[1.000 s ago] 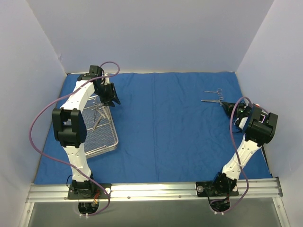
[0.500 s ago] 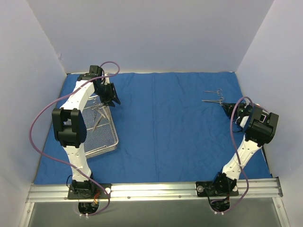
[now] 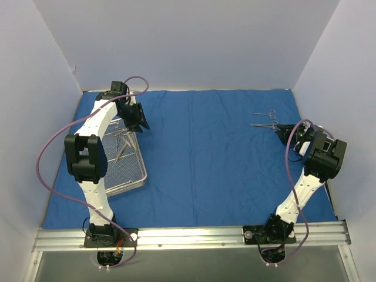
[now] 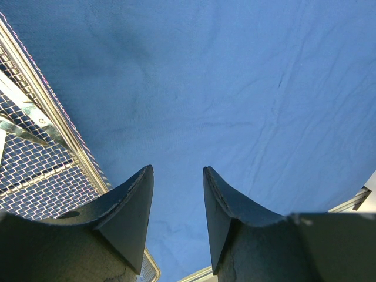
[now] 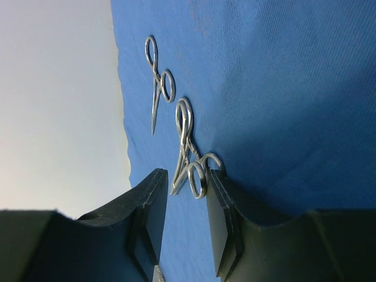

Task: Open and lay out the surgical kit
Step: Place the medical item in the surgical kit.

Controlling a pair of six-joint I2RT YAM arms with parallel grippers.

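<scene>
- The royal-blue cloth wrap (image 3: pixel 200 158) lies opened out flat, lightly creased, under everything else.
- The wire-mesh tray (image 3: pixel 130 170) sits on the left part of the cloth, with its long side running away from the arm bases.
- Several thin silver tray instruments (image 3: pixel 121 144) lie loosely crossed in the tray's far half. Their number cannot be told.
- The left claw (image 4: pixel 177 176) hangs over bare cloth just beside the tray's inner rim. Its jaws stand apart with nothing between them.
- Two more silver items lie on the right part of the cloth, near the far right corner and well apart from the tray.
- The far instrument (image 5: pixel 158 82) lies alone, scissor-handled, with both finger rings showing.
- The near instrument (image 5: pixel 185 138) lies just beside it. It may be two pieces overlapping, which the wrist view does not settle.
- The right claw (image 5: pixel 185 176) is low at the ring end of the near instrument. Its jaws are parted, a ring sits right at the fingertips, and nothing is clamped.
</scene>
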